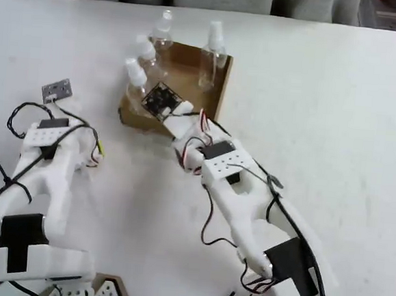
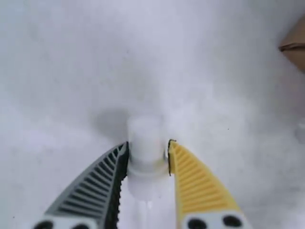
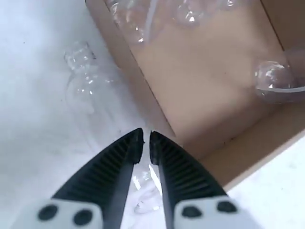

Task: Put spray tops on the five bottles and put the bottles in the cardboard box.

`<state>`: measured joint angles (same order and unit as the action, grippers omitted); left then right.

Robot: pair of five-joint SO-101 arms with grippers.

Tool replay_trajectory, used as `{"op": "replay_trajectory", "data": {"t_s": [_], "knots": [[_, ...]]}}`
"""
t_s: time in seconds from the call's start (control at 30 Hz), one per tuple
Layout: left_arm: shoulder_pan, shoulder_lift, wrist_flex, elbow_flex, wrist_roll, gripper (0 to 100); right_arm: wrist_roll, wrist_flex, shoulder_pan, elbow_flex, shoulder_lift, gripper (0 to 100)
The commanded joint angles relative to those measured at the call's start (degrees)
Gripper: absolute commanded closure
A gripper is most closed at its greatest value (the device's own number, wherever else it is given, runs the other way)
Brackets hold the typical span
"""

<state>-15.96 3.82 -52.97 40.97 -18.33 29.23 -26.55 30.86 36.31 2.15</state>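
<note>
Well left of the cardboard box (image 1: 184, 68), a white spray top (image 2: 145, 138) is held clamped in the left gripper (image 2: 147, 150). Capping of the last bottle is judged to be in hand. A clear bottle (image 3: 81, 71), apparently uncapped, is noted just outside the box wall, and alignment over its neck is called for. Capped bottles (image 1: 212, 50) are crowded inside the box. The right gripper (image 3: 145, 138), all but closed on nothing discernible, is found at the box's near wall.

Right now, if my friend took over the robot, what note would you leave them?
Left hand: shut on a spray top, low over the table.
Right hand: shut, at a corner of the cardboard box.
Done: four topped bottles stand at the box, one perhaps just outside its wall.
Left: put the held top on the fifth bottle, which I cannot place for sure, then get every bottle inside the box.
</note>
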Motion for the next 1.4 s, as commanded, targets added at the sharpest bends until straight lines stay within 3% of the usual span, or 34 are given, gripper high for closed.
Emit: {"op": "replay_trajectory", "data": {"t_s": [0.0,0.2,0.33,0.47,0.57,0.77,0.93,1.17,1.37], "knots": [[-0.48,0.22,0.7,-0.18,0.53,98,0.0,-4.18,2.95,0.35,0.48,98.1],[-0.57,0.22,0.7,-0.18,0.53,98,3.96,-19.65,10.77,0.53,4.09,98.1],[-0.57,0.31,0.7,-0.18,0.53,98,4.66,-30.2,13.41,0.18,15.16,98.1],[-0.57,0.31,0.7,-0.18,0.62,98,4.66,-31.52,11.91,0.26,26.77,98.1],[-0.57,0.4,0.7,-0.18,0.62,98,5.27,-28.7,11.03,-0.26,27.3,97.8],[-0.57,0.4,0.7,-0.18,0.62,98,5.36,-29.05,12.97,-6.86,15.43,86.5],[-0.57,0.4,0.7,-0.18,0.62,98,11.6,-29.14,15.96,-14.42,-1.1,86.0],[-0.57,0.4,0.7,-0.18,0.62,98,12.84,-33.8,12.7,-30.51,-18.42,74.2],[-0.57,0.4,0.7,-0.26,3.16,98,16.53,-38.46,13.14,-38.07,-29.14,76.9]]}}
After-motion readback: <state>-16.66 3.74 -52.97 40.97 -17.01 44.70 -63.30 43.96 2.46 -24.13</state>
